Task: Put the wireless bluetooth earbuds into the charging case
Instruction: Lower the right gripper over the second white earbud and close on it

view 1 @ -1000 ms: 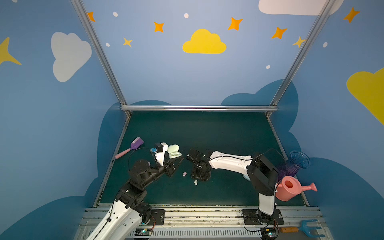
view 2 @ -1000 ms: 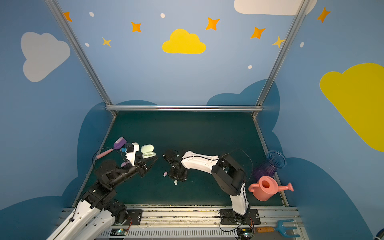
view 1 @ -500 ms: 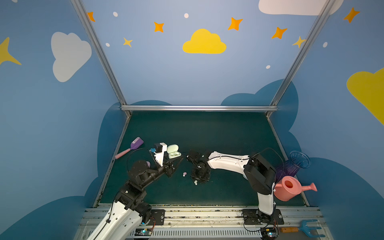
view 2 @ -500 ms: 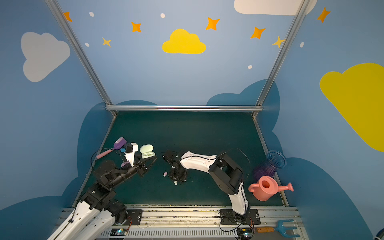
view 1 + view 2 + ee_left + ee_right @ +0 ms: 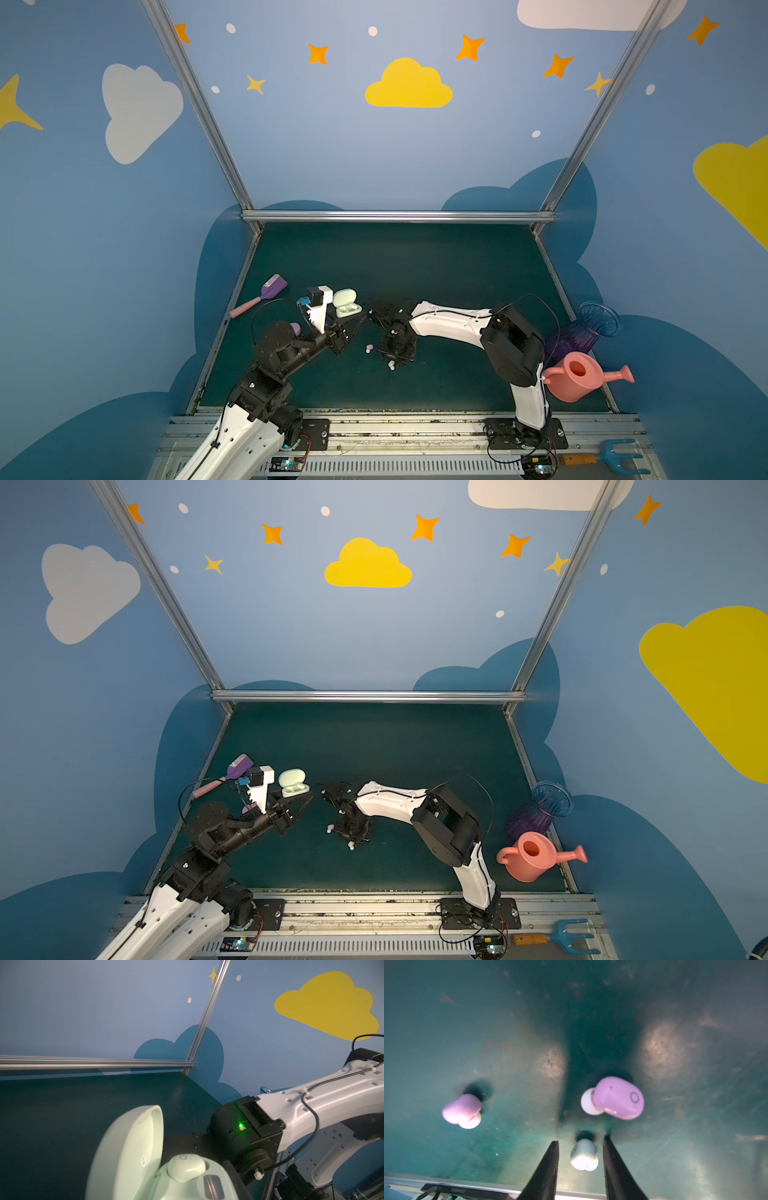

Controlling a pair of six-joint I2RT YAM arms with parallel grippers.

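Note:
The mint charging case (image 5: 347,305) lies open at mid-left in both top views, and a mint earbud (image 5: 186,1166) sits in one socket. My left gripper (image 5: 356,321) is shut on the case base, with one dark finger (image 5: 233,1178) along its side. The other finger is hidden. My right gripper (image 5: 581,1139) points down at the mat and is open. A whitish-mint earbud (image 5: 584,1154) lies between its fingers with a gap on each side. Two pink earbuds (image 5: 616,1098) (image 5: 462,1110) lie loose just beyond the tips. In a top view one pink earbud (image 5: 369,348) shows left of the right gripper (image 5: 395,360).
A purple scoop with a pink handle (image 5: 266,294) lies by the left wall. A purple rounded object (image 5: 295,329) is partly hidden behind the left arm. A purple vase (image 5: 582,332) and a pink watering can (image 5: 577,376) stand at the right edge.
The right gripper's jaws have narrowed around the whitish-mint earbud, and its arm has shifted to the left. The left arm and the case have moved slightly to the left.

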